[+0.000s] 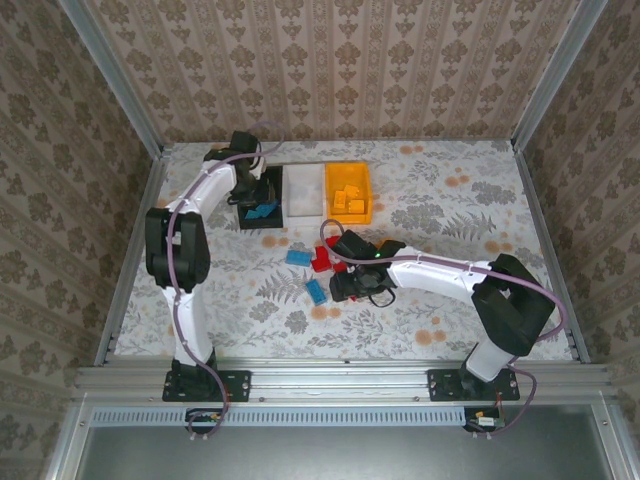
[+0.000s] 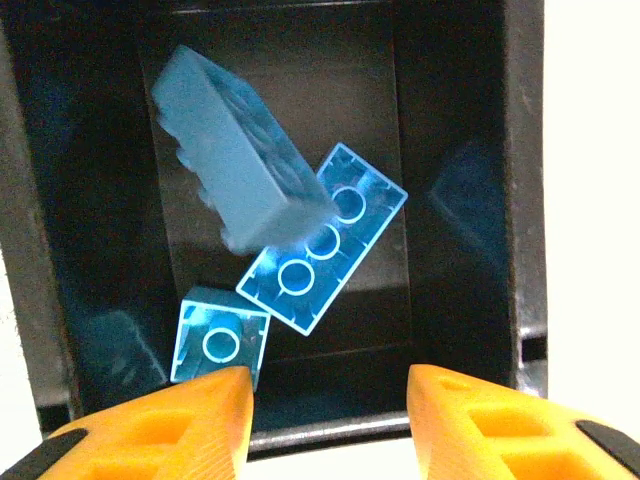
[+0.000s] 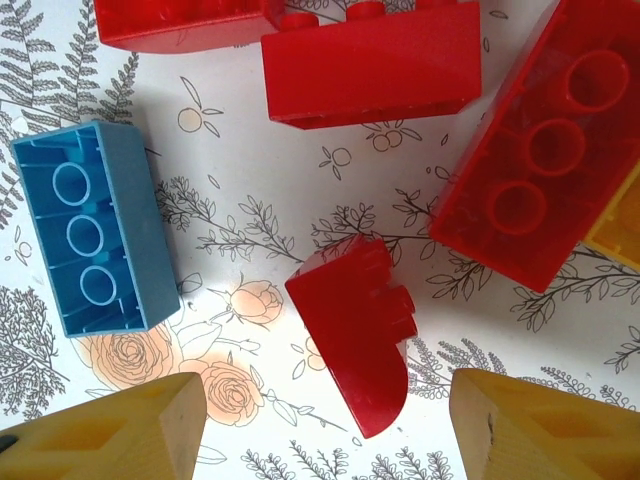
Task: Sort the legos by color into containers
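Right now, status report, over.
Left fingers open over black plastic bin, blue plastic bricks inside. Right fingers open over small red plastic brick. Other red bricks close.

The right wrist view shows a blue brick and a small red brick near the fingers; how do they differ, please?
The blue brick is longer and rectangular; the small red brick is shorter with a rounded corner. The blue brick lies underside up, tubes showing; the small red brick lies on its side, studs sideways. Both rest on the table.
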{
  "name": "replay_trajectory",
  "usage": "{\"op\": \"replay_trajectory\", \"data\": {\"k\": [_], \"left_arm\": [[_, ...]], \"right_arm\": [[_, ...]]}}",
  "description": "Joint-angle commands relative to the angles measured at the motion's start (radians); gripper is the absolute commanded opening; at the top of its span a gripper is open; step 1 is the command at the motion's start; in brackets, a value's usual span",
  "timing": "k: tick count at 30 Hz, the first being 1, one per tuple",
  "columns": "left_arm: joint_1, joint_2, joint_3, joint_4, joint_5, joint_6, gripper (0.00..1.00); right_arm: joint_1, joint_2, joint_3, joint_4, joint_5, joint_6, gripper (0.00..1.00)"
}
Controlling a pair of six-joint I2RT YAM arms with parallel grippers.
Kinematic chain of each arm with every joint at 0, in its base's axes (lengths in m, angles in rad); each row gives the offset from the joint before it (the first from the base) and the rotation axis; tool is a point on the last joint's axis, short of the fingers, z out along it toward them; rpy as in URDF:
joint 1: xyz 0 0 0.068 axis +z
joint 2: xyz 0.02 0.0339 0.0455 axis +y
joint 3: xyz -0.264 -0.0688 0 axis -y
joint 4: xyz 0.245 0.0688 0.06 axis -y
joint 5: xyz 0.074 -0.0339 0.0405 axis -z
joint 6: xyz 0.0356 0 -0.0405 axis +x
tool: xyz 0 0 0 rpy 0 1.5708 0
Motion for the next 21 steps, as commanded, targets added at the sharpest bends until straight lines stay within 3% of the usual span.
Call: {"op": "replay_trajectory", "data": {"k": [1, 12, 21], "left_arm": [[0.009, -0.109, -0.033, -0.014, 0.035, -0.006, 0.46], [-0.048, -0.392, -0.260, 0.020, 0.049, -0.036, 0.48], [-0.081, -0.631, -0.490, 0.045, 0.058, -0.089, 0.48]], "right_arm": [[0.004, 0.007, 0.032, -0.057, 0.052, 0.002, 0.67], [0.006, 0.070, 0.041, -0.042, 0.045, -0.005, 0.63], [0.009, 0.117, 0.057, -0.016, 0.041, 0.000, 0.45]]}}
